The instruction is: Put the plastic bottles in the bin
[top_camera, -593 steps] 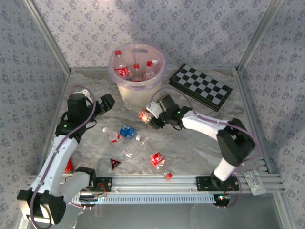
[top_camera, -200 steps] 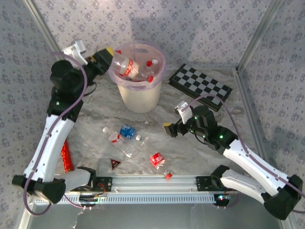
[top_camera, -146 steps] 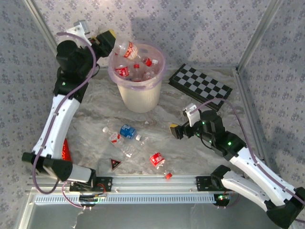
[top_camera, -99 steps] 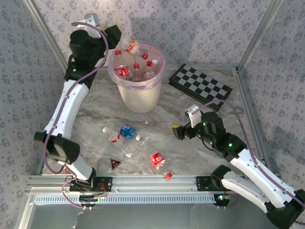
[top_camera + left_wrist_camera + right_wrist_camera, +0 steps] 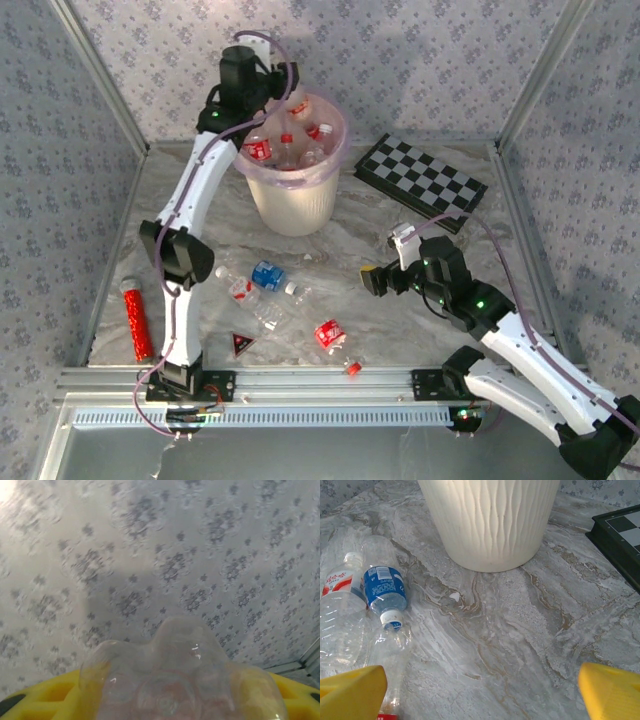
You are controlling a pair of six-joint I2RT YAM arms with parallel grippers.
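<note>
Holds a clear plastic bottle [image 5: 182,680] clamped in the left claw [image 5: 283,92], high over the rim of the cream bin [image 5: 290,205] — red-capped bottles [image 5: 258,150] lying inside. Hovers the right claw [image 5: 480,690] well above the marble tabletop [image 5: 520,630], yellow fingers [image 5: 350,690] spread wide apart. Faces a blue-labelled bottle [image 5: 384,587] and a red-labelled bottle [image 5: 337,585] — both flat on the tabletop, near the bin's foot

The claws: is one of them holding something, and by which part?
The left claw holds a clear bottle by its bottom end, above the bin. The right claw is open and holds nothing.
</note>
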